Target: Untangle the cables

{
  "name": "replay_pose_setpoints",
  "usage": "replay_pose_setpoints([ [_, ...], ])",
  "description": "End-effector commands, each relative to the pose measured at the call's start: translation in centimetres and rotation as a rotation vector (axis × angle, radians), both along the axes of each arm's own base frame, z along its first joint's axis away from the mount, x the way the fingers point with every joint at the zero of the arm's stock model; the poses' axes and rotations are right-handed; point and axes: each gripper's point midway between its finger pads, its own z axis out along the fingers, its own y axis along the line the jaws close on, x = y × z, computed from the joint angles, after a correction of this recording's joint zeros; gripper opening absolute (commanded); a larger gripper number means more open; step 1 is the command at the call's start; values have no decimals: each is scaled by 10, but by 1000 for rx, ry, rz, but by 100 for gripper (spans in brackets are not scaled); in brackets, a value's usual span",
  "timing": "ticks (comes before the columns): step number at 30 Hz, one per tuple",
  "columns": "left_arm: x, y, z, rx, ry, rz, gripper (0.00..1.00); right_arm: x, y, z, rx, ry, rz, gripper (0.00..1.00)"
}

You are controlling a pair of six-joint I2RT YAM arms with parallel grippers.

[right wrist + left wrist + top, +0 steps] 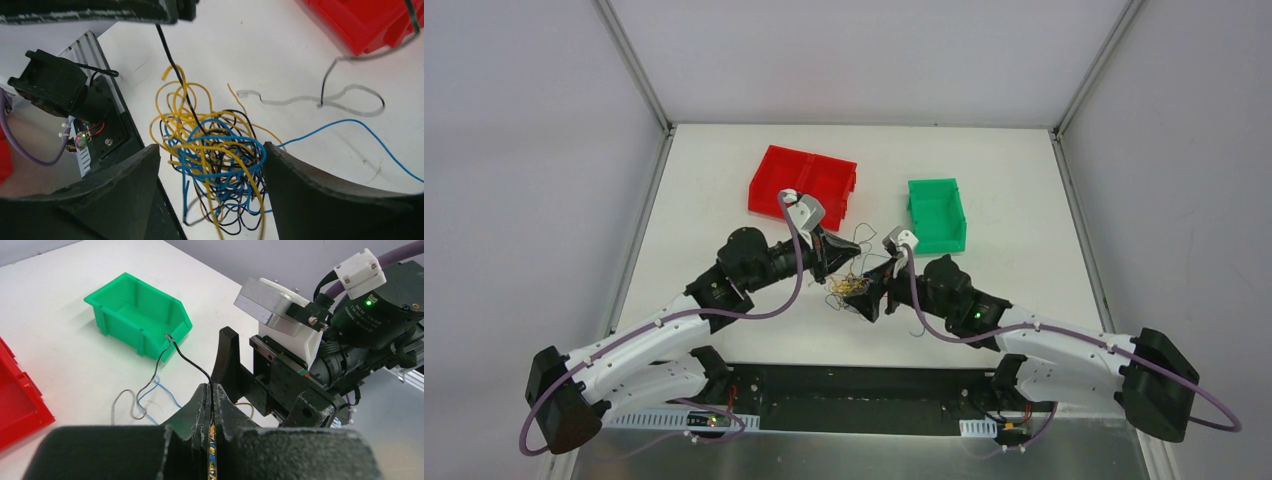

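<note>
The cables (pixel 215 160) are a tangle of yellow, blue and black wires hanging above the white table, and show as a small knot (pixel 849 287) between the two arms. My right gripper (pixel 211 146) stands open, its fingers (pixel 125 190) on either side of the tangle without pinching it. My left gripper (pixel 212 386) is shut on a black cable (pixel 192 362) that runs out of the tangle. That cable's free end rises toward the green bin. In the top view the left gripper (pixel 852 252) sits just above and left of the right gripper (pixel 864 295).
A red bin (pixel 804 180) stands behind the left gripper and a green bin (pixel 937 213) at the back right. A blue strand (pixel 350 125) and a loose black loop (pixel 350 100) trail from the tangle over the table. The black base plate (pixel 854 395) lies along the near edge.
</note>
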Motion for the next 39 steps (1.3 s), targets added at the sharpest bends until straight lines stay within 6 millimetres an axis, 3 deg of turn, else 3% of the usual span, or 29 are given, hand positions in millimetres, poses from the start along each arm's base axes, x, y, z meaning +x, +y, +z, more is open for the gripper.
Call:
replay_pose_setpoints([
  [1, -6, -3, 31, -81, -9, -34, 0, 1, 21, 37, 77, -68, 58, 76],
  [5, -6, -2, 31, -89, -2, -31, 0, 7, 28, 23, 18, -36, 46, 66],
  [10, 4, 15, 36, -137, 5, 28, 0, 26, 28, 9, -68, -22, -47, 32],
  [11, 9, 21, 36, -144, 3, 68, 0, 29, 27, 7, -76, -22, -67, 30],
  [14, 33, 56, 32, -162, 7, 291, 0, 38, 18, 8, -83, -26, -140, 23],
  [17, 60, 106, 16, -165, 54, 578, 0, 54, 3, 12, -89, -29, -270, 14],
  [20, 75, 155, -3, -146, 111, 844, 0, 72, -17, 16, -92, -38, -417, 4],
  [21, 77, 169, -9, -129, 122, 912, 0, 79, -25, 17, -94, -39, -479, 0],
  [25, 77, 213, -17, -107, 121, 1137, 0, 102, -65, 21, -89, -25, -692, 0],
  [27, 74, 230, -18, -109, 114, 1215, 0, 116, -102, 19, -109, -15, -864, 0],
  [30, 68, 249, -17, -118, 95, 1301, 0, 133, -175, 11, -111, 82, -1189, 3],
  [32, 64, 258, -17, -131, 88, 1341, 0, 135, -211, 7, -76, 153, -1322, 0],
  [35, 60, 265, -18, -148, 84, 1369, 0, 129, -247, 13, 34, 166, -1449, 0],
  [39, 58, 267, -18, -179, 83, 1374, 0, 115, -275, 29, 170, 127, -1521, 0],
])
